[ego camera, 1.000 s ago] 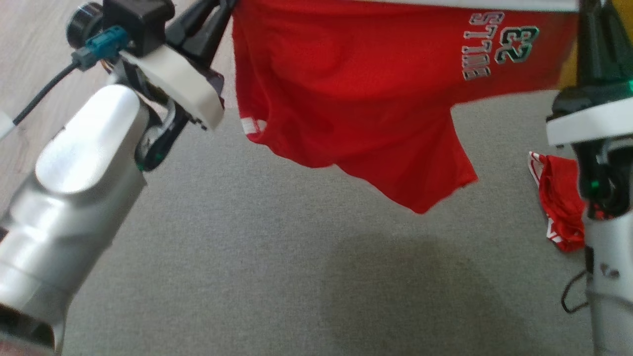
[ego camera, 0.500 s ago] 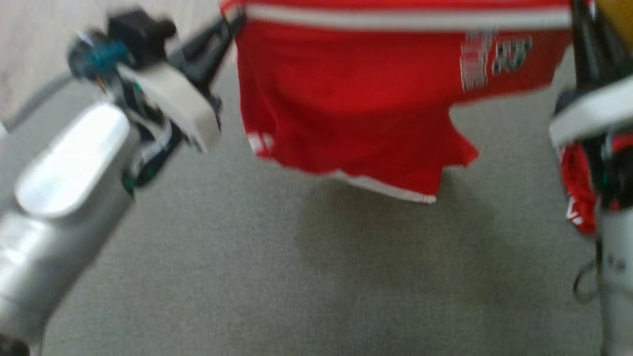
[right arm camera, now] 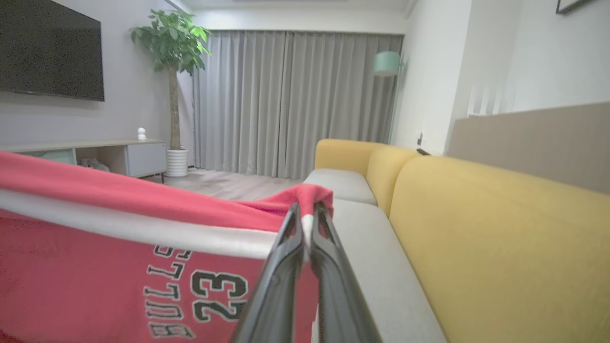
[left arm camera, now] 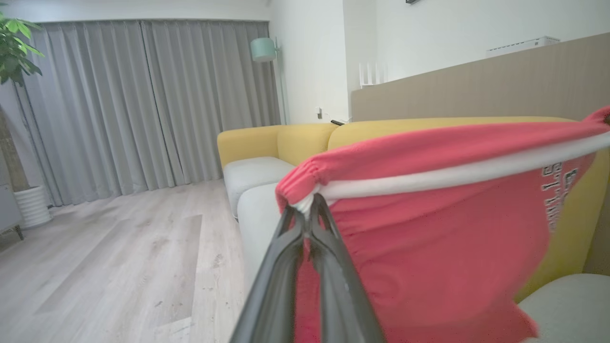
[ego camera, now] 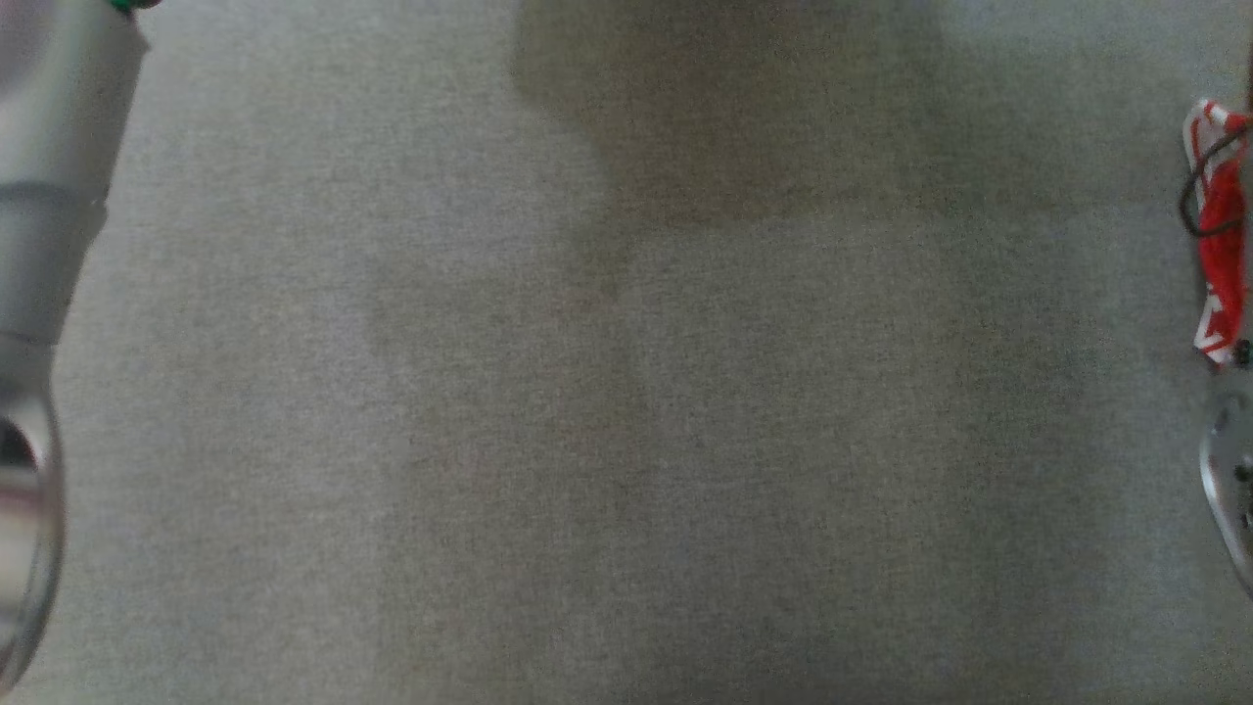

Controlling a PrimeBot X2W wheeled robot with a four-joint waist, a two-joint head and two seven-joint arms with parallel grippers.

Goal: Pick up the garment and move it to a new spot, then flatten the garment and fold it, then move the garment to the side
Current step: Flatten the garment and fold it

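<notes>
At the white-banded side edge's ends, our left gripper (left arm camera: 310, 206) and right gripper (right arm camera: 307, 215) clamp the red jersey shorts (left arm camera: 429, 267), seemingly light and limp.

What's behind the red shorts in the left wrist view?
The yellow sofa back and a grey seat cushion show around the red shorts; whatever lies directly behind them is covered.

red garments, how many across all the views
2: red basketball shorts held aloft in both wrist views; a crumpled red-and-white garment at the head view's right edge. Others may be hidden.
</notes>
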